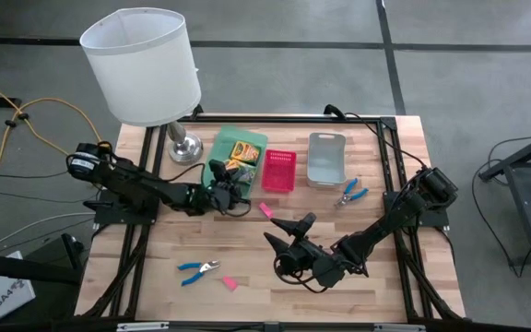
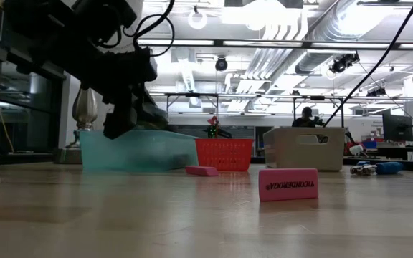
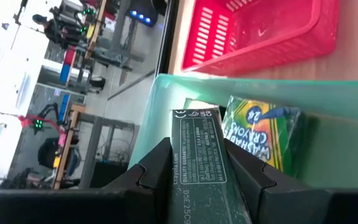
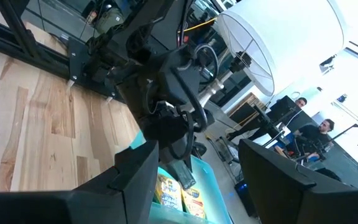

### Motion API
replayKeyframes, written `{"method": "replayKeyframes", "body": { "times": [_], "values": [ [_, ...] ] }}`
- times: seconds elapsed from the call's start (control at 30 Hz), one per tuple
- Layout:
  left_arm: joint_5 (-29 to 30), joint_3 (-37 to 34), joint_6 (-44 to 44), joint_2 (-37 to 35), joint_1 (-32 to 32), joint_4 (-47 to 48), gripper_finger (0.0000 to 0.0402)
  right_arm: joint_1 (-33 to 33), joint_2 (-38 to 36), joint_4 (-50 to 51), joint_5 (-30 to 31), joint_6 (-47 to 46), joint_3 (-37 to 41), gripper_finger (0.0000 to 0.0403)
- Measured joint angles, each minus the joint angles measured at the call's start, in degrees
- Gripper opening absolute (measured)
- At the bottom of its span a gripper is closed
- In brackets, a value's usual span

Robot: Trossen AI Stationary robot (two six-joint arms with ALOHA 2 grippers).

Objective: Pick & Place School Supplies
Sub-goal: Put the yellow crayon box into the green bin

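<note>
Now the left gripper [image 1: 221,189] pinches one crayon box [image 3: 197,165] over the green tray's [image 1: 254,140] edge, and two more crayon boxes [image 1: 240,151] lie inside that tray. The right gripper [image 1: 289,232] waits half open over the table [image 1: 404,148]. I count three pink erasers [image 2: 287,184] and two blue pliers [image 1: 197,269] lying on the wood.
</note>
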State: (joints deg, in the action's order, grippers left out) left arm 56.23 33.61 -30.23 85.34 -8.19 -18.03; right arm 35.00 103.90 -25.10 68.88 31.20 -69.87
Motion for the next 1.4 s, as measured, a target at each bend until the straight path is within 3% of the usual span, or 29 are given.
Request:
{"method": "replayKeyframes", "body": {
  "times": [0.47, 0.73, 1.4],
  "values": [
    [-3.59, 0.0, 7.03, 0.02, 2.62, 3.39, 0.0107, -0.01, 0.0, 0.0, -0.39, -1.44, 0.0, 0.0215],
    [-9.39, 0.0, 8.91, 0.02, 2.84, 3.44, 0.013, 0.0, 0.0, 0.0, -0.42, -1.48, 0.0, 0.0215],
    [-10.69, 0.24, 12.56, 0.09, 1.57, 2.15, 0.0135, -0.02, 0.0, -0.02, -1.81, -1.66, 0.0, 0.0215]
  ]
}}
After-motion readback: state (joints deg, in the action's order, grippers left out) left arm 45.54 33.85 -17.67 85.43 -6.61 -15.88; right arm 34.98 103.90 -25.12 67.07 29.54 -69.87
